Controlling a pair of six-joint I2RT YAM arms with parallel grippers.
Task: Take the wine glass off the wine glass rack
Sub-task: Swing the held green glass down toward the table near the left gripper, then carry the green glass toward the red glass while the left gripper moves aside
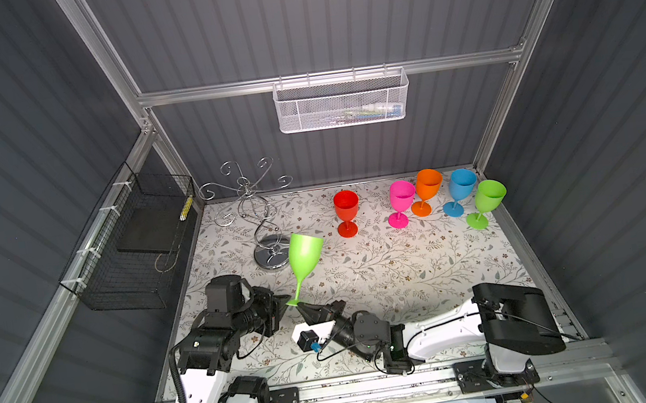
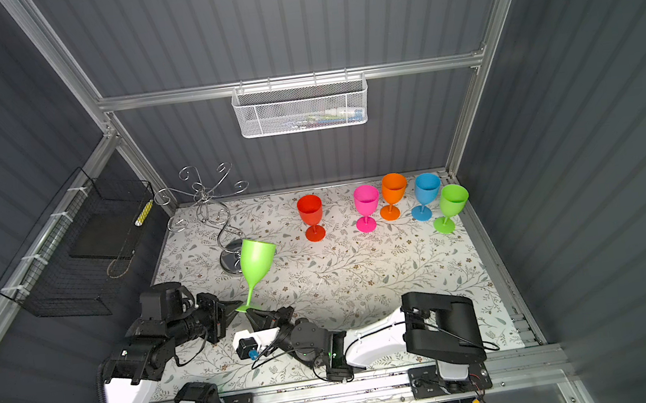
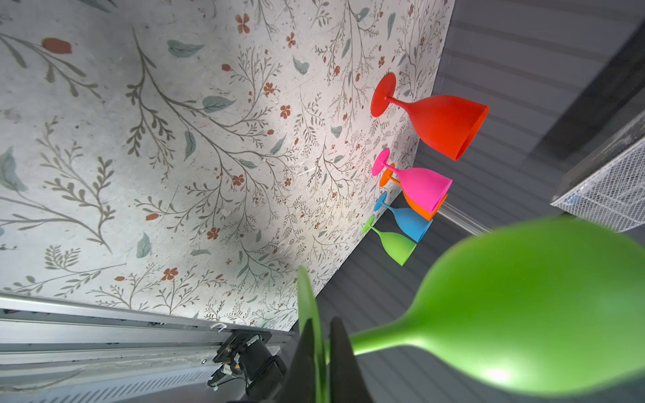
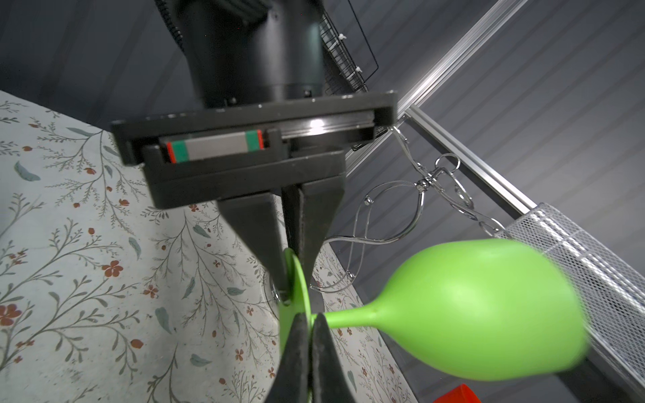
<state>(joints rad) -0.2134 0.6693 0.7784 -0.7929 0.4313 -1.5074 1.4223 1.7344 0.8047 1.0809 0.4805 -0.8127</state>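
The left gripper [image 1: 287,299] and right gripper [image 1: 301,306] are both closed on the foot of the lime-green wine glass [image 1: 305,255]. The glass is tilted, bowl uppermost, off the chrome wine glass rack [image 1: 259,214] just behind it. A row of coloured glasses [image 1: 401,197] stands well apart.

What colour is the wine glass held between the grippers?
Lime green wine glass, clearest in a top view.

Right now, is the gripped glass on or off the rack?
Off the chrome rack: left gripper and right gripper clamp the green wine glass by its foot.
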